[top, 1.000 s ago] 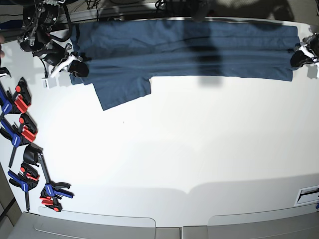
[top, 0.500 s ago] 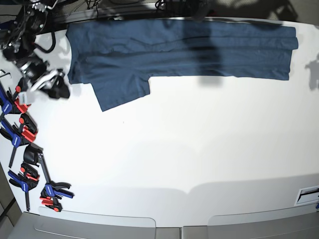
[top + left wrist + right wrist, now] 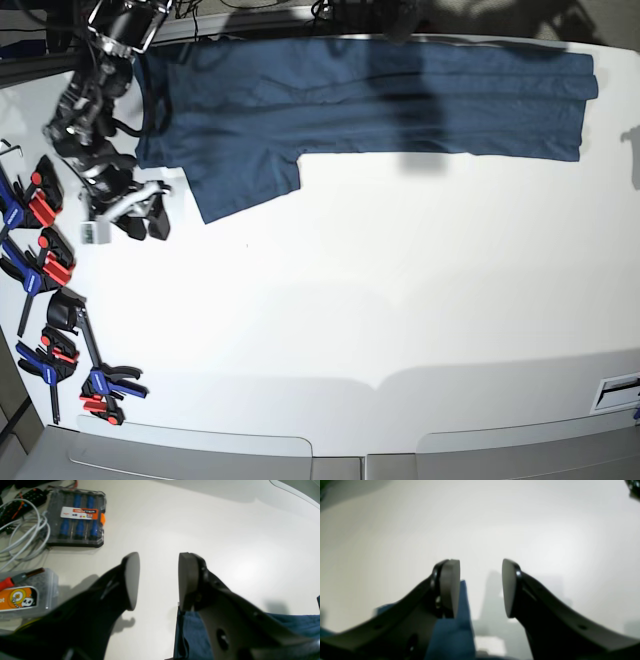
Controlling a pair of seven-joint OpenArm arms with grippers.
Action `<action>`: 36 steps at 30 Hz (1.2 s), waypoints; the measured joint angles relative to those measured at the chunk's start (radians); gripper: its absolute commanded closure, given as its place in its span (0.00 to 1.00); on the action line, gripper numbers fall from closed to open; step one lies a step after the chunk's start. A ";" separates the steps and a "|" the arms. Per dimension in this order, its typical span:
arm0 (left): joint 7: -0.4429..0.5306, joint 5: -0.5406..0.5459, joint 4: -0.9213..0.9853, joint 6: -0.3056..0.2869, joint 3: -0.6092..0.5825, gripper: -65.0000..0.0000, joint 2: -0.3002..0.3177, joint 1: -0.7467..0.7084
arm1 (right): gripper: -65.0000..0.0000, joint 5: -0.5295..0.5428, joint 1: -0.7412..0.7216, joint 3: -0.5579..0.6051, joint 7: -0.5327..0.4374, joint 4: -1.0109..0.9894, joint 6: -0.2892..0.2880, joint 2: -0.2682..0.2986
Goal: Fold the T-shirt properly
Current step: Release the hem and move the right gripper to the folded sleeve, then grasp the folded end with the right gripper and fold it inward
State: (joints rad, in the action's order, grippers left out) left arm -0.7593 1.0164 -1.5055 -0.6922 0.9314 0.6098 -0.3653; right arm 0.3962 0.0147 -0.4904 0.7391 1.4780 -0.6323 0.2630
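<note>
The T-shirt [image 3: 370, 100] lies spread in a long dark-blue band across the far side of the white table [image 3: 380, 290], one sleeve [image 3: 245, 185] jutting toward the near edge. The right gripper [image 3: 143, 222] hangs over bare tabletop just off that sleeve's outer edge, its fingers parted and empty; in its wrist view the two pads [image 3: 450, 587] stand wide apart with only pale, blurred surface between them, and a fold of blue cloth [image 3: 455, 630] shows below and just inside the left-hand pad (whether it touches the pad cannot be told).

The left gripper [image 3: 156, 580] is out of the base view. Its own camera shows the fingers [image 3: 131, 580] spread wide with nothing between them, and a corner of the navy shirt [image 3: 190, 635] lying on the table beneath the right-hand finger. Beyond the fingertips, up and to the left, sit a clear case of blue-handled screwdrivers [image 3: 76, 520], a loop of white cable [image 3: 22, 535] and a clear box with an orange label [image 3: 25, 595].

A row of red-and-blue bar clamps [image 3: 45, 290] lines the table edge on the near side of the right gripper.
</note>
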 measured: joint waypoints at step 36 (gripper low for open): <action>0.000 -0.041 0.000 -0.001 0.000 0.64 -0.004 -0.006 | 1.00 0.436 0.041 0.233 0.486 0.065 -0.052 -0.089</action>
State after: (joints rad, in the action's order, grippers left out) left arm -0.7589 0.9756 -1.5055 -0.6930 0.9314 0.6056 -0.3714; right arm 0.8318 0.0555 -0.2569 1.2247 1.5429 -0.6846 0.1738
